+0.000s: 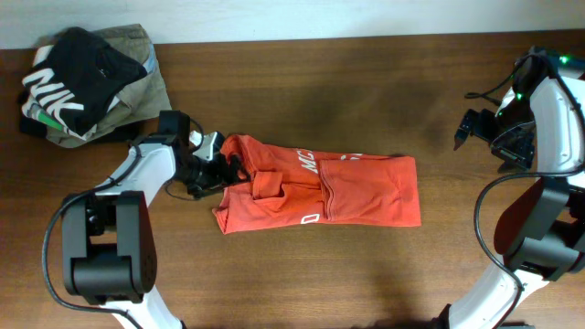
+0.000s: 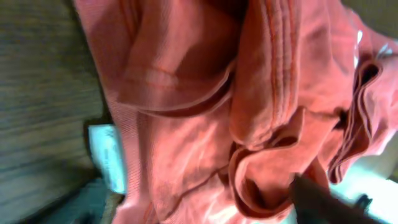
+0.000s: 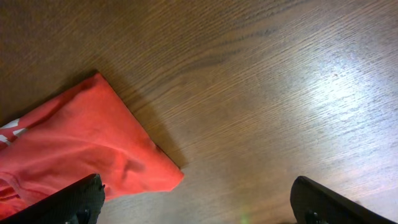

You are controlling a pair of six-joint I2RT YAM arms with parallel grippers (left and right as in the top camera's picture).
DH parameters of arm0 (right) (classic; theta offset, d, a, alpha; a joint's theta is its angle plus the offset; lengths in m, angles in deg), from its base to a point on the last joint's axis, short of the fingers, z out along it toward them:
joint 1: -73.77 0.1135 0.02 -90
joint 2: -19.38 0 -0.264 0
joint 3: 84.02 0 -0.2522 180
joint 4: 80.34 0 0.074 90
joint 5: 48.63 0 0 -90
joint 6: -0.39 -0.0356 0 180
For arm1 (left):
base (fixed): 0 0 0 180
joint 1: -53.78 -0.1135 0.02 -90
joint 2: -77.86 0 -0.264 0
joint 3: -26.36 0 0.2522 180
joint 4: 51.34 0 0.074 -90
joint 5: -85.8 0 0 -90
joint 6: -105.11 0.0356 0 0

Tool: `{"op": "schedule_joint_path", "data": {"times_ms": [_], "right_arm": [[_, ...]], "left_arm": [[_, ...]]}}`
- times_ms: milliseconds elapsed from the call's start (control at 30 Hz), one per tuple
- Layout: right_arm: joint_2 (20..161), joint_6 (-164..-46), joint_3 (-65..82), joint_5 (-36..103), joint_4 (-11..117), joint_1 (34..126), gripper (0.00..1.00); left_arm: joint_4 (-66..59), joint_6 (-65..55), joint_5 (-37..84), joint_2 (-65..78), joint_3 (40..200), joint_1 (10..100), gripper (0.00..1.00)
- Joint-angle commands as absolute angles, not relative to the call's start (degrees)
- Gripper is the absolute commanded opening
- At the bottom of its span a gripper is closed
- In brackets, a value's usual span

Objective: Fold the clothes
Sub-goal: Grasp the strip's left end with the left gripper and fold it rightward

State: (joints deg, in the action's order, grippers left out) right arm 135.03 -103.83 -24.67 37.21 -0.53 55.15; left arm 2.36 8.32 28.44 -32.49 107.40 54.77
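The red-orange T-shirt point(image 1: 347, 192) lies partly folded as a wide band in the middle of the table, with white lettering on top and its left end bunched. My left gripper point(image 1: 218, 170) is low at that bunched left end. In the left wrist view rumpled red cloth point(image 2: 186, 93) fills most of the frame, and the fingers point(image 2: 205, 208) stand wide apart with cloth between them. My right gripper point(image 1: 475, 128) is open and empty, off to the right of the shirt. The right wrist view shows the shirt's right corner point(image 3: 74, 143) by its left finger, with bare wood between the fingertips point(image 3: 199, 205).
A black garment with big white letters point(image 1: 73, 68) lies on a khaki-olive garment point(image 1: 146, 87) at the back left corner. The wooden table point(image 1: 302, 82) reaches the wall at the back. The arm bases stand at the front left and front right.
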Motion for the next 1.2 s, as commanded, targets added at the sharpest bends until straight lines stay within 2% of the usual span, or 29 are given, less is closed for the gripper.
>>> {"op": "schedule_joint_path", "data": {"times_ms": [0,100,133,167,300,333,367,433,467,567,667,867,1000,1167], "right_arm": [[134.16,-103.32,-25.57,36.84,-0.75,55.02,0.99],[134.16,-103.32,-25.57,36.84,-0.68,55.05,0.99],[134.16,-103.32,-25.57,36.84,-0.71,55.05,0.99],[134.16,-103.32,-25.57,36.84,-0.73,55.05,0.99],[134.16,-103.35,-25.57,36.84,-0.77,55.05,0.99],[134.16,-103.32,-25.57,36.84,-0.77,55.05,0.99],[134.16,-103.35,-25.57,36.84,-0.79,55.05,0.98],[134.16,-103.32,-25.57,36.84,-0.90,55.05,0.99],[134.16,-103.32,-25.57,36.86,-0.92,55.05,0.99],[134.16,-103.32,-25.09,36.84,-0.92,55.05,0.99],[134.18,-103.32,-23.51,36.84,-0.66,55.44,0.99],[134.18,-103.35,-23.21,36.86,1.13,60.40,0.99],[134.35,-103.37,-23.18,36.88,3.86,64.14,0.99],[137.24,-103.59,-23.18,36.40,5.02,67.00,0.99]], "left_arm": [[-0.63,6.97,28.37,-32.16,106.53,55.30,0.73],[-4.28,6.97,28.35,-32.16,106.53,57.33,0.74],[-5.35,6.97,28.35,-32.16,106.53,58.07,0.79],[-6.49,6.97,28.31,-32.16,106.53,58.99,0.79],[-7.54,6.75,21.38,-32.16,106.53,62.77,0.79],[-7.58,6.75,20.96,-32.16,106.53,63.32,0.67],[-7.60,6.40,20.00,-32.16,106.53,63.73,0.47],[-7.58,2.27,14.54,-32.16,106.53,63.73,0.13],[-7.58,2.27,12.88,-32.16,106.55,63.73,0.01],[-5.22,2.29,7.87,-32.03,107.84,62.62,0.01],[2.71,2.71,-0.30,-32.03,113.28,57.55,0.01],[16.37,8.37,-1.05,-32.03,128.76,52.89,0.01],[26.65,8.37,0.42,-31.92,138.94,56.61,0.01],[29.75,7.54,5.64,-31.74,140.28,69.04,0.01]]}}
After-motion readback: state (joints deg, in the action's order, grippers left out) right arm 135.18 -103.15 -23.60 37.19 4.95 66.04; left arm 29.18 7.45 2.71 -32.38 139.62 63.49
